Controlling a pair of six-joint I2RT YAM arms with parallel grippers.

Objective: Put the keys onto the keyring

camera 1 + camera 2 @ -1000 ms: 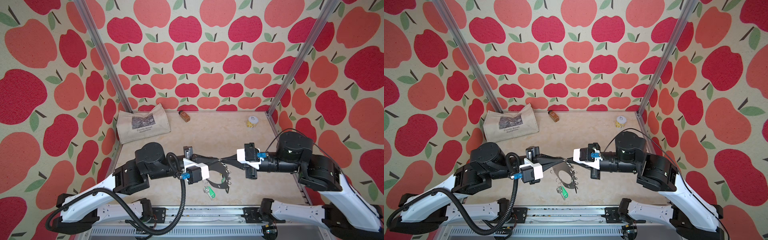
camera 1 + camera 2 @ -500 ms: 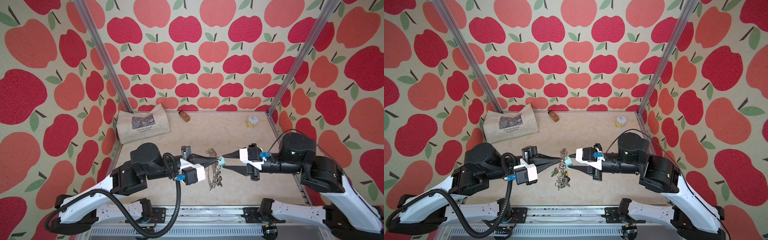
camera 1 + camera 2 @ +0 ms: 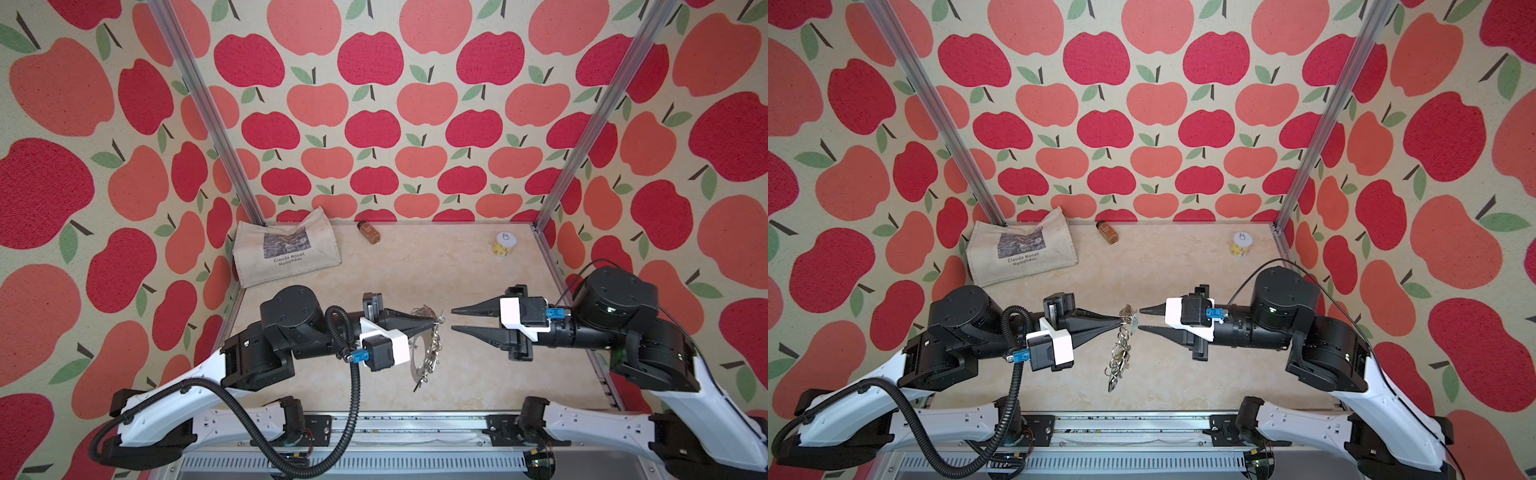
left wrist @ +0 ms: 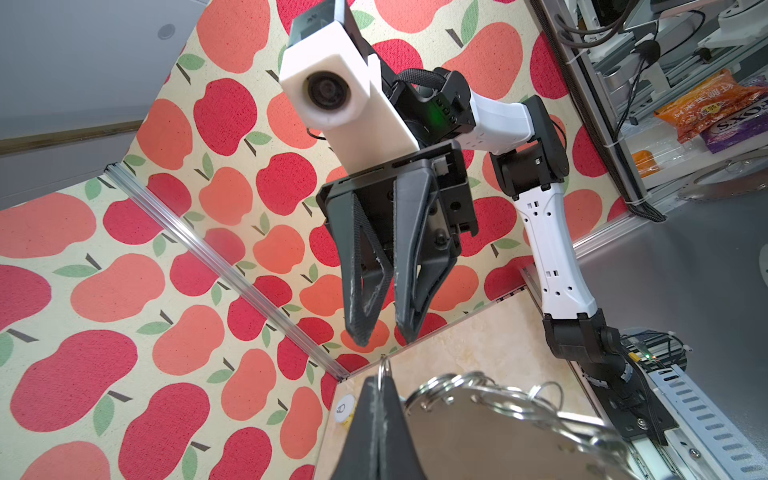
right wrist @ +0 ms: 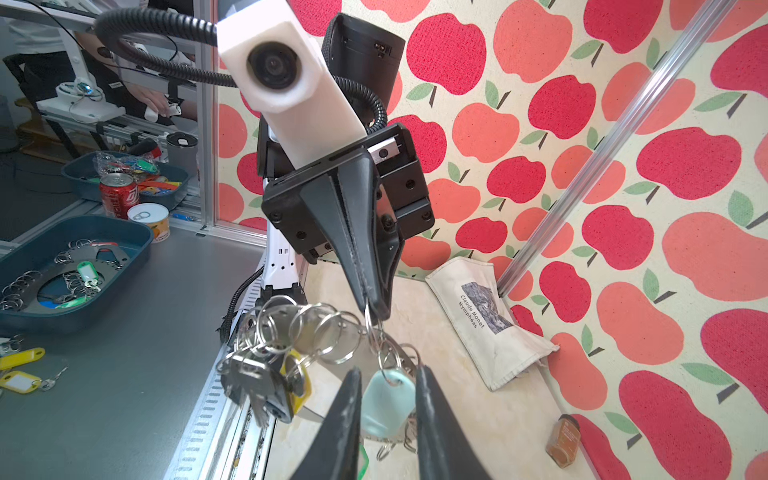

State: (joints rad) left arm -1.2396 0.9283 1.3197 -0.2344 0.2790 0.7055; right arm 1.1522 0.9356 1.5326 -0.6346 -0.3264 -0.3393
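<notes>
My main worry is the left gripper (image 3: 434, 323). It is clenching only one thin split ring, and the whole keyring (image 3: 415, 353) is hanging from this ring above the table (image 3: 457, 270), with its plate nearly vertical. The plate is also carrying a bunch of other keys (image 5: 257, 386) on one side, so the weight is pulling unevenly. I am judging that the ring could twist or slide out of the tips, and then everything would be dropping.

The second risk is coming from the right gripper (image 3: 452, 319). In the right wrist view the keys (image 5: 386, 403), I mean the pale mint tag, are hanging from a ring just below the left tips, exactly between the right fingers (image 5: 351, 415). If I am pulling this arm back crookedly, a finger could catch the tag or a neighbouring ring and drag the plate. I cannot tell whether the tag's ring is fully threaded on or only hooked.

The right gripper is standing released, its jaws moderately apart, not wide. They are holding nothing. The tag seems to be free of both pads, though the gap on each side is small. In both top views its tips are pointing at the keyring, just beside it.
</notes>
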